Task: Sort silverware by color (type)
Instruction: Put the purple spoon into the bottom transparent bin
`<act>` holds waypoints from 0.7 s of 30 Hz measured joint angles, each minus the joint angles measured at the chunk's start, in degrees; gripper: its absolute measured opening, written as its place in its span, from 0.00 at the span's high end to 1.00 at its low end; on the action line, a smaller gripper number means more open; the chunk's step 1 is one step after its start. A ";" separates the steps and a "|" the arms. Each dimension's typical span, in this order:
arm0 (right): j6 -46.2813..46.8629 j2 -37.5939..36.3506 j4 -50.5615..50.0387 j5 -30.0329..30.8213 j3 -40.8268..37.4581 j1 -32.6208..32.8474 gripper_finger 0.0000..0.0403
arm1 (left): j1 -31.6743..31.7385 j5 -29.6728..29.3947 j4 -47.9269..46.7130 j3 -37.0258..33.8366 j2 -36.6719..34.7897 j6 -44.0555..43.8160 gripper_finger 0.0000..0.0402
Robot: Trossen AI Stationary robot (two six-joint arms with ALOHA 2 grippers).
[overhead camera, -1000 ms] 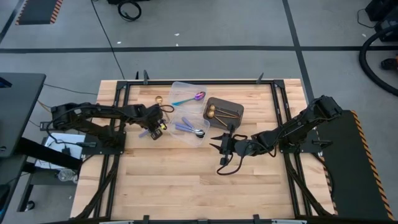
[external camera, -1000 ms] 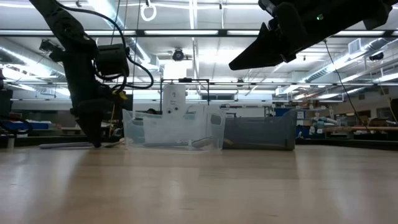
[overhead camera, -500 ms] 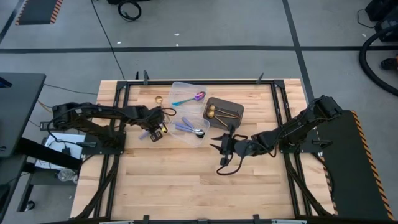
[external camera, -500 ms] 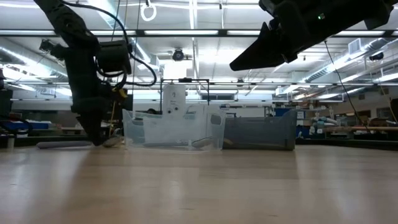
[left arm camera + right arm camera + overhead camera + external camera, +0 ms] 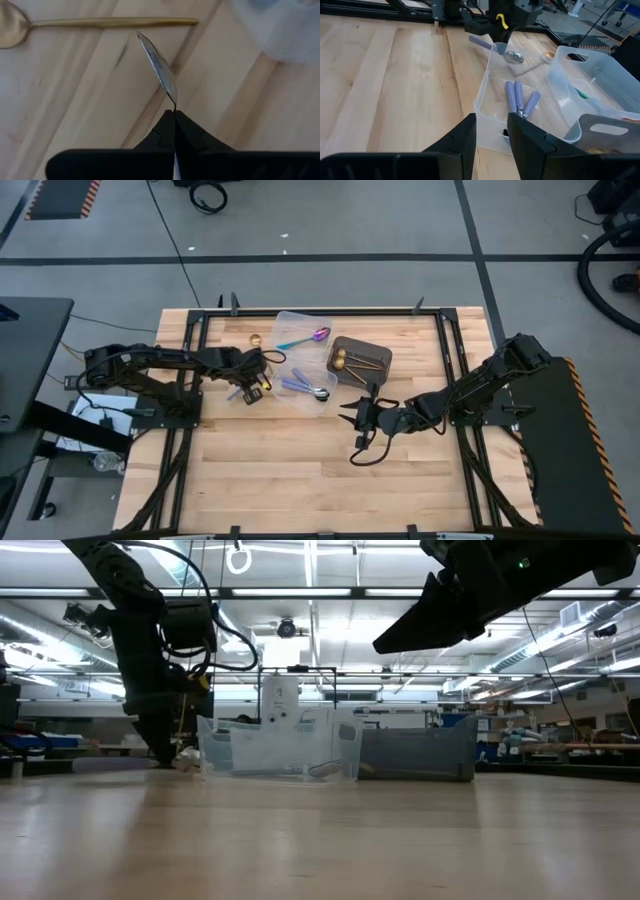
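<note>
- Wooden worktop (image 5: 270, 480), high view: left gripper (image 5: 252, 387) sits near the far edge beside a clear tub (image 5: 305, 380), clenched on a lavender-handled spoon (image 5: 237, 392); arm stretched low from the left edge.
- Left wrist view: spoon bowl (image 5: 159, 67) juts from the pinched fingers; a gold spoon (image 5: 100, 22) lies just beyond.
- Right wrist view: right gripper (image 5: 491, 132) released, raised near mid-worktop.
</note>
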 joint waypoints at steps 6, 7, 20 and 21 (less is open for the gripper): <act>-0.02 0.00 0.04 1.40 0.00 0.66 0.70 | 0.35 -3.37 0.14 0.02 -0.68 1.08 1.00; -0.02 0.00 0.04 1.40 0.00 0.66 0.70 | 0.45 -3.40 0.32 0.23 -0.76 1.31 1.00; 0.38 0.00 -0.11 1.55 0.00 0.64 0.70 | -4.19 -16.17 -1.04 8.42 -3.82 11.31 1.00; 0.38 -0.01 -0.09 1.62 0.00 0.64 0.70 | -4.67 -16.96 -0.83 9.14 -3.82 12.70 1.00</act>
